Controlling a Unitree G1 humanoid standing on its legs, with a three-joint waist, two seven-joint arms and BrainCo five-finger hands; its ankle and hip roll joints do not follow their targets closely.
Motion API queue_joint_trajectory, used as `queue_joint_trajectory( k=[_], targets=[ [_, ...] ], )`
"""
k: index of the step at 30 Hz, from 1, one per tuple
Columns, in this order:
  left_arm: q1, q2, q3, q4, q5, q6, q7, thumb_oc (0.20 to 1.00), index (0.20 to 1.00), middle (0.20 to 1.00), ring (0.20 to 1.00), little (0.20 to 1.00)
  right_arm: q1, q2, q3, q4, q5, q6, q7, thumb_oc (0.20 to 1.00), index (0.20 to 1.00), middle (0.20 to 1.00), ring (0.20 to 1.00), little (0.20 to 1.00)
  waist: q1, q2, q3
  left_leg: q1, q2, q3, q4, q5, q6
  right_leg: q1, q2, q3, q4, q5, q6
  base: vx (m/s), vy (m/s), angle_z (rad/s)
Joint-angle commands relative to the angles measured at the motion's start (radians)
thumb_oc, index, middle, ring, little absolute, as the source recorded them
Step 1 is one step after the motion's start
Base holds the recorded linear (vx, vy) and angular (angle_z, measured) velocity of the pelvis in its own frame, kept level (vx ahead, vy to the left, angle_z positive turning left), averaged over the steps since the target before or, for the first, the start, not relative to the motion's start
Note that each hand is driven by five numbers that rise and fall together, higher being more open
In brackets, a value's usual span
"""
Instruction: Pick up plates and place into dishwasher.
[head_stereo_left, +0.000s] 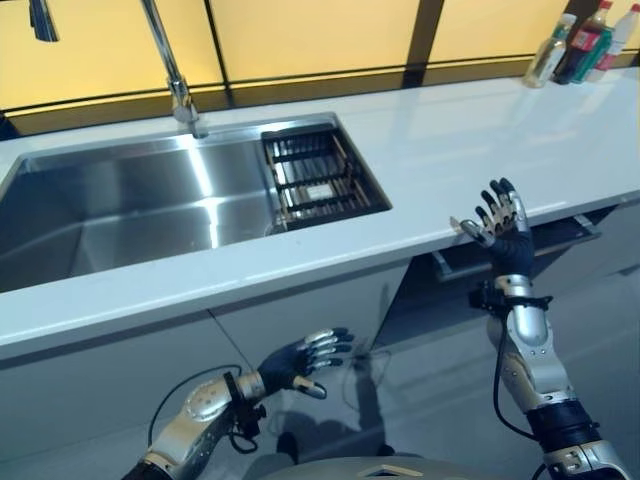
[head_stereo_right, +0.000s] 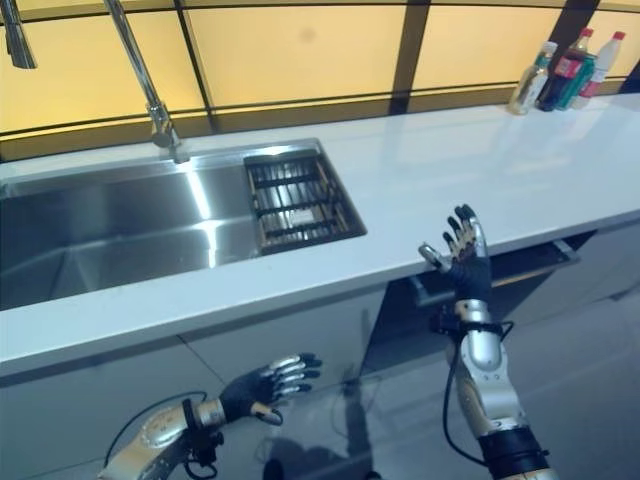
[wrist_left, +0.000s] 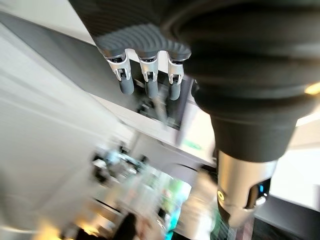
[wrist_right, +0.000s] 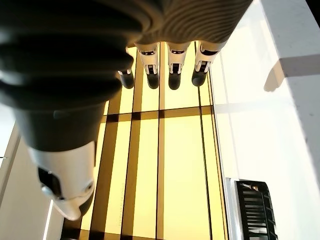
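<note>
White bench (head_stereo_left: 480, 150) runs along a yellow panelled wall, with a steel sink (head_stereo_left: 120, 210) and a dark rack insert (head_stereo_left: 320, 178) set into it. No plate is visible on the bench or in the sink. Right hand (head_stereo_left: 498, 220) is raised at the bench edge, fingers straight and spread, holding nothing. Left hand (head_stereo_left: 300, 362) hangs low before the cabinet fronts, fingers relaxed, empty. Below the bench edge a dark pull-out (head_stereo_left: 520, 250) stands partly open; whether it is the dishwasher cannot be told, and its interior is hidden. The stage is undecidable: plates either loaded or lying elsewhere. Bottles (head_stereo_left: 580, 45) stand at the far corner.

Right robot hand (wrist_right: 150, 30) empty, fingers (wrist_right: 174, 70) straight.
</note>
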Motion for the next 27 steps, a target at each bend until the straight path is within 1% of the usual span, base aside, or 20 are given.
queue_joint_trajectory(
  k=[1, 2, 3, 6, 7, 9, 11, 13, 17, 19, 21, 25, 27],
  targets=[
    [-0.051, -0.040, 0.098, -0.094, -0.196, -0.095, -0.008, 1.000, 1.000, 1.000, 1.000, 1.000, -0.042, -0.007, -0.019, -0.101, 0.035, -0.048, 0.031, 1.000, 1.000, 1.000, 1.000, 1.000, -0.013, 0.025, -0.005, 0.003, -0.006, 0.035, -0.004, -0.075, 0.048, -0.020, 0.013, -0.004, 0.006, 0.043, 0.024, 0.00, -0.008, -0.05],
    [-0.045, -0.047, 0.131, -0.117, -0.227, -0.111, -0.001, 1.000, 1.000, 1.000, 1.000, 1.000, -0.029, 0.000, -0.024, -0.120, 0.032, -0.042, 0.037, 1.000, 1.000, 1.000, 1.000, 1.000, -0.011, 0.024, -0.008, 0.005, -0.007, 0.033, -0.007, -0.075, 0.047, -0.017, 0.013, -0.007, -0.001, 0.042, 0.023, 0.00, 0.000, 0.00],
    [-0.042, -0.048, 0.139, -0.122, -0.237, -0.117, -0.002, 1.000, 1.000, 1.000, 1.000, 1.000, -0.026, 0.002, -0.025, -0.124, 0.031, -0.041, 0.038, 1.000, 1.000, 1.000, 1.000, 1.000, -0.011, 0.024, -0.009, 0.006, -0.007, 0.033, -0.008, -0.074, 0.046, -0.016, 0.013, -0.008, -0.003, 0.042, 0.023, 0.00, 0.000, 0.00],
    [-0.015, -0.072, 0.244, -0.172, -0.329, -0.117, -0.045, 1.000, 1.000, 1.000, 1.000, 1.000, 0.004, 0.017, -0.044, -0.159, 0.020, -0.023, 0.061, 1.000, 1.000, 1.000, 1.000, 1.000, 0.002, 0.020, -0.018, 0.006, -0.008, 0.024, -0.014, -0.072, 0.041, -0.013, 0.013, -0.013, -0.013, 0.042, 0.021, 0.00, 0.000, 0.00],
    [-0.005, -0.080, 0.272, -0.188, -0.359, -0.127, -0.043, 1.000, 1.000, 1.000, 1.000, 1.000, 0.011, 0.021, -0.048, -0.165, 0.016, -0.016, 0.065, 1.000, 1.000, 1.000, 1.000, 1.000, 0.005, 0.019, -0.020, 0.006, -0.009, 0.020, -0.016, -0.071, 0.040, -0.012, 0.013, -0.014, -0.015, 0.042, 0.020, 0.00, -0.027, 0.05],
    [0.010, -0.097, 0.327, -0.209, -0.364, -0.132, -0.004, 1.000, 1.000, 1.000, 1.000, 1.000, 0.026, 0.031, -0.050, -0.186, 0.019, -0.003, 0.071, 1.000, 1.000, 1.000, 1.000, 1.000, 0.012, 0.015, -0.022, 0.007, -0.009, 0.014, -0.017, -0.070, 0.037, -0.010, 0.012, -0.018, -0.016, 0.044, 0.020, 0.01, -0.027, 0.04],
    [0.018, -0.110, 0.365, -0.206, -0.324, -0.152, 0.063, 1.000, 1.000, 1.000, 1.000, 1.000, 0.039, 0.043, -0.046, -0.203, -0.006, 0.001, 0.076, 1.000, 1.000, 1.000, 1.000, 1.000, 0.019, 0.010, -0.026, 0.006, -0.008, 0.009, -0.019, -0.068, 0.034, -0.005, 0.013, -0.025, -0.024, 0.042, 0.018, 0.02, -0.034, 0.03],
    [0.031, -0.128, 0.396, -0.210, -0.301, -0.140, 0.139, 1.000, 1.000, 1.000, 1.000, 1.000, 0.049, 0.045, -0.037, -0.228, -0.003, 0.014, 0.091, 1.000, 1.000, 1.000, 1.000, 1.000, 0.028, 0.006, -0.028, 0.005, -0.008, -0.002, -0.020, -0.065, 0.031, -0.001, 0.013, -0.033, -0.029, 0.038, 0.015, 0.01, -0.039, 0.13],
    [0.057, -0.158, 0.434, -0.205, -0.249, -0.147, 0.218, 1.000, 1.000, 1.000, 1.000, 1.000, 0.070, 0.047, -0.027, -0.250, 0.009, 0.022, 0.142, 1.000, 1.000, 1.000, 1.000, 1.000, 0.051, -0.002, -0.030, -0.002, -0.008, -0.029, -0.015, -0.061, 0.026, 0.008, 0.012, -0.052, -0.023, 0.027, 0.010, 0.02, -0.043, 0.09],
    [0.069, -0.166, 0.447, -0.214, -0.189, -0.177, 0.278, 1.000, 1.000, 1.000, 1.000, 1.000, 0.086, 0.043, -0.018, -0.259, 0.032, 0.015, 0.159, 1.000, 1.000, 1.000, 1.000, 1.000, 0.066, -0.007, -0.029, -0.007, -0.010, -0.054, -0.013, -0.059, 0.025, 0.014, 0.011, -0.061, -0.020, 0.020, 0.008, 0.01, -0.051, 0.19],
    [0.062, -0.165, 0.451, -0.221, -0.159, -0.194, 0.313, 1.000, 1.000, 1.000, 1.000, 1.000, 0.093, 0.044, -0.012, -0.257, 0.062, 0.007, 0.161, 1.000, 1.000, 1.000, 1.000, 1.000, 0.076, -0.009, -0.027, -0.013, -0.012, -0.072, -0.011, -0.057, 0.025, 0.017, 0.010, -0.070, -0.020, 0.014, 0.005, -0.01, -0.046, 0.19],
    [0.039, -0.169, 0.444, -0.235, -0.134, -0.202, 0.360, 1.000, 1.000, 1.000, 1.000, 1.000, 0.095, 0.063, 0.017, -0.243, 0.077, -0.013, 0.159, 1.000, 1.000, 1.000, 1.000, 1.000, 0.087, -0.012, -0.021, -0.022, -0.014, -0.091, -0.004, -0.056, 0.021, 0.021, 0.008, -0.087, -0.019, 0.009, 0.001, -0.02, -0.028, 0.19],
    [0.034, -0.169, 0.434, -0.241, -0.134, -0.204, 0.380, 1.000, 1.000, 1.000, 1.000, 1.000, 0.103, 0.072, 0.032, -0.240, 0.106, -0.015, 0.186, 1.000, 1.000, 1.000, 1.000, 1.000, 0.090, -0.013, -0.018, -0.025, -0.015, -0.097, 0.001, -0.057, 0.019, 0.023, 0.007, -0.093, -0.018, 0.006, 0.000, -0.02, -0.019, 0.19]
  ],
)
